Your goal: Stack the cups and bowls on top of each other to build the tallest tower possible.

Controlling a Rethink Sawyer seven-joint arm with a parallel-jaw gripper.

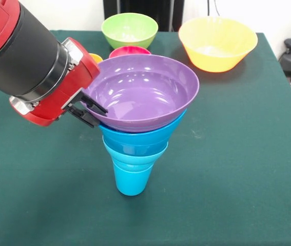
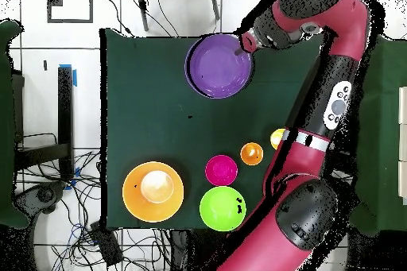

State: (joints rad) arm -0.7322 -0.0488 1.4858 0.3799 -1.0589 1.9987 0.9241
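The tower stands mid-table: a blue cup [image 1: 131, 180] at the base, blue bowls [image 1: 139, 142] above it, and a wide purple bowl [image 1: 141, 91] on top, which also shows in the overhead view [image 2: 219, 65]. My gripper [image 1: 95, 114] is at the purple bowl's left rim, one black finger inside the rim and one outside, closed on it; it also shows in the overhead view [image 2: 241, 43]. The yellow-orange bowl [image 1: 217, 43] [image 2: 153, 191], green bowl [image 1: 130, 28] [image 2: 222, 208] and red bowl [image 1: 130, 51] [image 2: 221, 170] stand apart. The orange cup [image 2: 251, 153] and yellow cup [image 2: 278, 138] stand near the arm.
The loose bowls stand along the table's robot side. My red and black arm [image 1: 27, 56] crosses the front view's upper left and hides most of the cups there. Cables and stands lie on the floor around the green table [image 1: 248, 169].
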